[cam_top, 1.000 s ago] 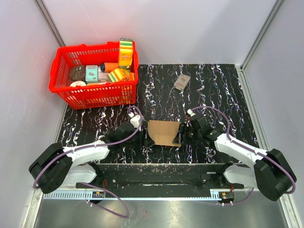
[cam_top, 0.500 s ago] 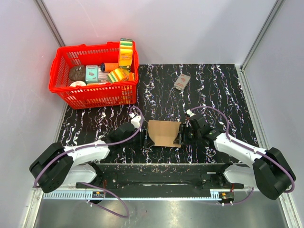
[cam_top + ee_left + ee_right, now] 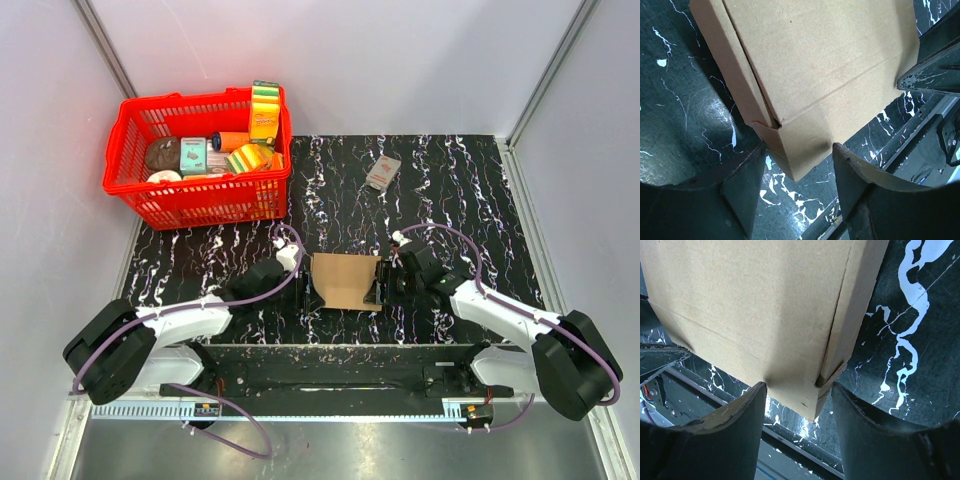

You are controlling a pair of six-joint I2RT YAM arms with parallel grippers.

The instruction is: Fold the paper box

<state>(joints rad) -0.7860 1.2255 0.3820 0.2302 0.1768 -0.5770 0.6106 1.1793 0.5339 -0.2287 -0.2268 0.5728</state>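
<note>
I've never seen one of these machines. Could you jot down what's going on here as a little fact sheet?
Setting: black marbled table, two arms at its near edge
Main item: paper box, plain brown, lying between the arms
Left pincer: open, straddling a corner at the box's left end
Right pincer: open, straddling a corner at the box's right end
Far left: red basket holding assorted goods
Far middle: small printed packet, lying on its own

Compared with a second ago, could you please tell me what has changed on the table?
Very little: the left fingers and right fingers seem to have crept slightly inward at the paper box ends. The box, red basket and small packet stayed put.
</note>
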